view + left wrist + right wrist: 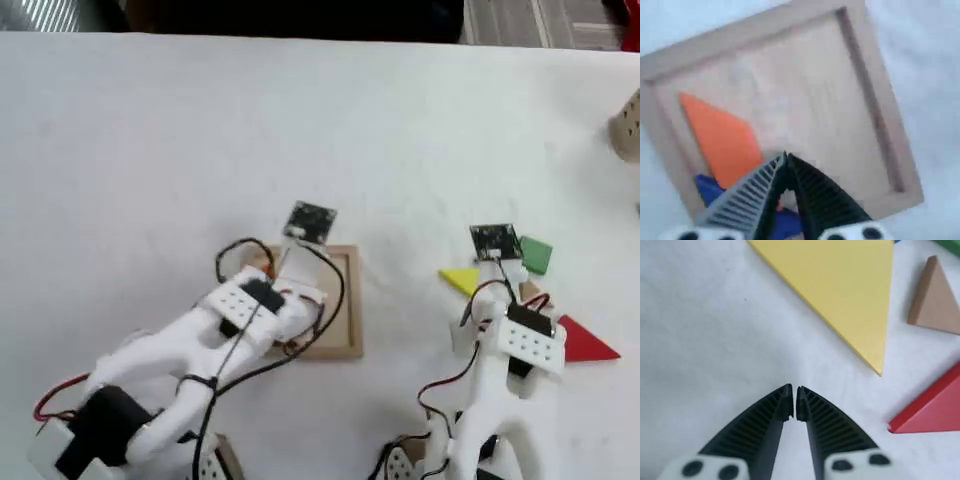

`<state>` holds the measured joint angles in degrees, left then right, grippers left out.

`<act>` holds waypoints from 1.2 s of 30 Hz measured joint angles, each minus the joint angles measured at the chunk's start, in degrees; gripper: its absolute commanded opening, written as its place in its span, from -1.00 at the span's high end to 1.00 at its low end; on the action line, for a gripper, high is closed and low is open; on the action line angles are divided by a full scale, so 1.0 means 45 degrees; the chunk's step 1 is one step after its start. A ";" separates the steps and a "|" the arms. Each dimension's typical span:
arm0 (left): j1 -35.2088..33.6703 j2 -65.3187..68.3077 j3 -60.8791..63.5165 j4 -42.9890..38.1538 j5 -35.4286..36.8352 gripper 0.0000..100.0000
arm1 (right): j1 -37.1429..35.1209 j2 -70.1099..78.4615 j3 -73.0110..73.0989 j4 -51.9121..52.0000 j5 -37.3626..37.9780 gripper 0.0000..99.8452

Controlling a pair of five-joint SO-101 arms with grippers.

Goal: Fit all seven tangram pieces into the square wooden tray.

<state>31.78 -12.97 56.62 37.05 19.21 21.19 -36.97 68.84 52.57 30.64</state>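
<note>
The square wooden tray lies under my left arm. Inside it an orange piece rests against one wall, with a blue piece beside it near a corner. My left gripper hangs shut over the tray floor, close to the orange piece, and nothing shows between its fingers. My right gripper is shut above bare table, a short way from the yellow triangle. Near it lie a brown triangle, a red triangle and a green piece.
The loose pieces cluster around my right arm at the table's right. A perforated tan object stands at the far right edge. The white table stretches wide behind both arms.
</note>
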 measured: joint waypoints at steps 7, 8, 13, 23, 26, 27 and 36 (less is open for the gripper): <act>-0.1231 -0.1114 0.0449 0.0000 0.0000 0.96 | 0.0000 0.0000 0.0000 0.0000 0.0000 0.96; -0.1348 -0.1250 0.0527 0.0000 0.0000 0.96 | 0.0000 0.0000 0.0000 0.0000 0.0000 0.96; -0.1758 -0.1621 0.0527 0.0000 0.0000 0.96 | 0.0000 0.0000 0.0000 0.0000 0.0000 0.96; -0.1758 -0.1641 0.0527 0.0000 -0.0117 0.96 | 0.0000 0.0000 0.0000 0.0000 0.0000 0.96; -0.1719 -0.1641 0.0527 0.0000 -0.0117 0.96 | 0.0000 0.0000 0.0000 0.0000 0.0000 0.96; -0.1543 -0.1641 0.0527 0.0000 -0.0117 0.96 | 0.0000 0.0000 0.0000 0.0000 0.0000 0.96; 0.0332 -0.1641 0.1016 0.0000 -0.0899 0.96 | 0.0000 0.0000 0.0000 0.0000 0.0000 0.96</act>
<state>33.27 -20.35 61.19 37.05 15.16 21.19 -36.97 68.84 52.57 30.64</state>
